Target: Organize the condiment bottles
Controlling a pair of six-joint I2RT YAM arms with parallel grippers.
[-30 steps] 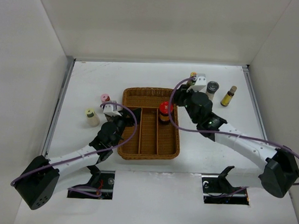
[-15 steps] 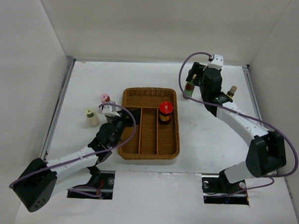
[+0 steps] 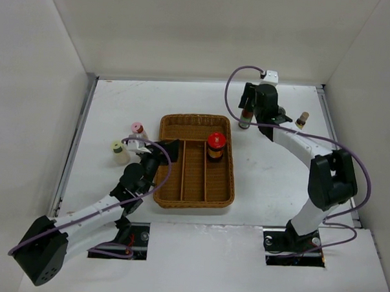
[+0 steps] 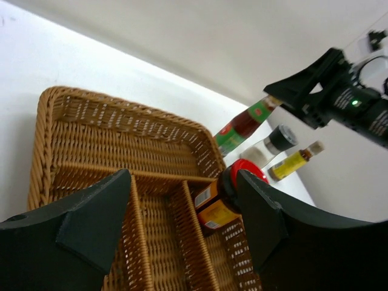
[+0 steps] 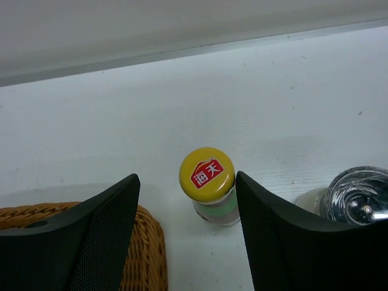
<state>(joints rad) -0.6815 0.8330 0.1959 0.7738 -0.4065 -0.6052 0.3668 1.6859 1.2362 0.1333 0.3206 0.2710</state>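
A yellow-capped sauce bottle (image 5: pixel 207 173) stands upright on the white table to the right of the tray, by its back right corner, also seen in the top view (image 3: pixel 245 116). My right gripper (image 5: pixel 187 203) is open above it, with a finger on each side of the cap and the cap nearer the right finger (image 5: pixel 285 236). A red-capped jar (image 3: pixel 214 145) stands in the right compartment of the wicker tray (image 3: pixel 180 194). My left gripper (image 3: pixel 161 151) is open and empty over the tray's left side, with the jar (image 4: pixel 225 195) ahead of it. Pink-capped (image 3: pixel 137 128) and pale-yellow-capped (image 3: pixel 119 151) bottles stand left of the tray.
A grey-capped jar (image 5: pixel 357 195) stands right beside the yellow-capped bottle. A tan-capped yellow bottle (image 3: pixel 301 119) stands further right. The tray's corner (image 5: pixel 142 257) lies under my right gripper's left finger. White walls close in the table at the back and sides.
My right arm has swung from beside the tray to the back of the table and now hangs over the yellow-capped bottle. My left gripper has shifted slightly. The red-capped jar has not moved.
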